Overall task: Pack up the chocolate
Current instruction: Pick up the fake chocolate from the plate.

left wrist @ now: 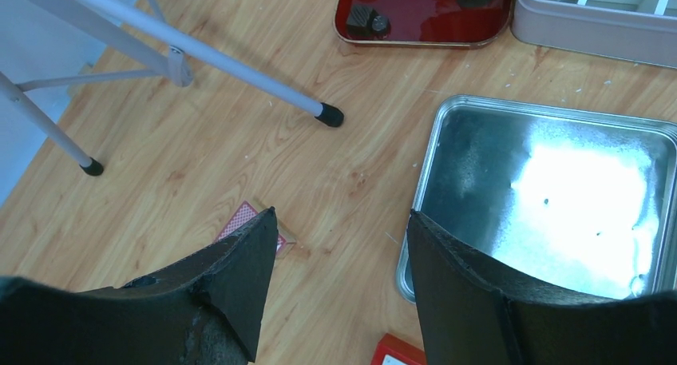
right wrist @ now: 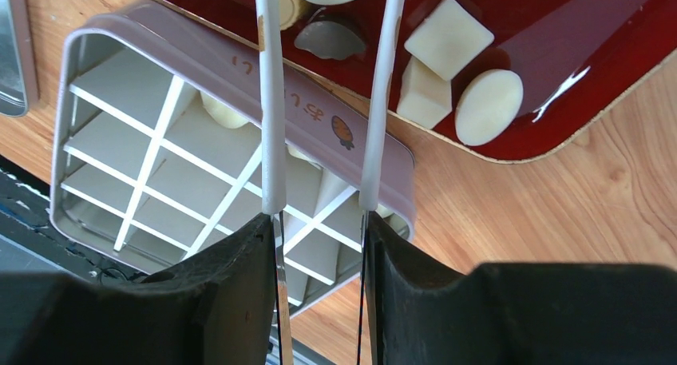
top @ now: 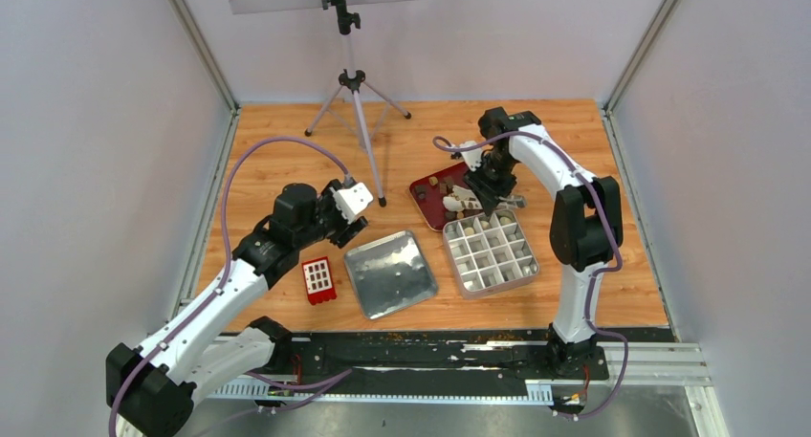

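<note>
your right tool [right wrist: 319,236] is clamped on a pair of white tongs [right wrist: 269,101], and the tongs reach out over the far wall of the divided box [right wrist: 184,41] into the red tray [right wrist: 575,53]. most of the chocolate [right wrist: 447,37] lies loose on that tray, cream and dark pieces close together, and a few cream pieces already sit in the box's far compartments. the tong tips run out of the wrist view, so you cannot tell whether they have a piece pinched.

watch three things. the round cream pieces look smooth, so a squeeze that lands off centre would likely flick one across the tray or onto the tabletop. the pieces sit crowded, so the tips may nudge a neighbour or grab two at once. the tong arms pass just over the box rim, so dropping low on the way back could catch the rim and shove the box.

your left tool [left wrist: 342,221] hangs open and empty above the tabletop beside the metal lid [left wrist: 479,165], well apart from the work
</note>
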Controlling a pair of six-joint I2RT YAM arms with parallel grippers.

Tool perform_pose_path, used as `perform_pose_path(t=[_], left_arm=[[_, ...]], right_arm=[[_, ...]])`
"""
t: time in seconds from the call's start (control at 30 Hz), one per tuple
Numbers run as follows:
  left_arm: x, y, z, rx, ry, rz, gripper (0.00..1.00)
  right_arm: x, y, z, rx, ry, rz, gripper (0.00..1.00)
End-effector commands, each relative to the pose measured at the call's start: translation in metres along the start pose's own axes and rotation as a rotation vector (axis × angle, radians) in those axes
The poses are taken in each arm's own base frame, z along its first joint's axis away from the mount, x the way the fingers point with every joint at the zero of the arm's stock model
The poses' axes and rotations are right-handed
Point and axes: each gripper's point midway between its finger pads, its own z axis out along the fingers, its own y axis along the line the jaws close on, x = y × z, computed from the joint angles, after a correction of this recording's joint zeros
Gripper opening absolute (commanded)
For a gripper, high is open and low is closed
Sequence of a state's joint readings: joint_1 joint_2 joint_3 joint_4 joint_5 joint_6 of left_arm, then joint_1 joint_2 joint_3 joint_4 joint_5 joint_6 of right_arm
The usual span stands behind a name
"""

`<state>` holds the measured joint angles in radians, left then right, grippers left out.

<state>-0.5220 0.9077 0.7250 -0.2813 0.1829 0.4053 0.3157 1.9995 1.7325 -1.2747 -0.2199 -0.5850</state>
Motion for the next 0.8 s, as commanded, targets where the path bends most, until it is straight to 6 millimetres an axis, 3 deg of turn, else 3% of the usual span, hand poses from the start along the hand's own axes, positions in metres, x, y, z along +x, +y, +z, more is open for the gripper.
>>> perform_pose_path(t=[0.0,0.1,0.3,0.53,0.77], left_arm=[[-0.012,0.003,-0.003,-0.011,-0.056,-0.017,0.69],[-0.012,0.004,-0.004,-0.014,-0.058,-0.023,0.69],[-0.011,0.004,-0.004,-0.012,-0.064,-0.036,0.7],[-0.01,0.004,-0.003,-0.015,-0.057,-0.027,0.7],[-0.007,0.004,0.0,-0.011,-0.043,-0.017,0.7]], right_arm=[[-0.004,-0.01,-0.005,0.062,-0.004,0.0,0.4],[-0.008,-0.007,-0.004,0.056,-0.01,-0.008,0.39],[-0.021,0.001,-0.009,0.053,-0.04,-0.051,0.25],[-0.023,0.013,-0.05,0.081,-0.109,-0.079,0.19],[0.001,0.036,-0.084,0.088,-0.159,-0.093,0.17]])
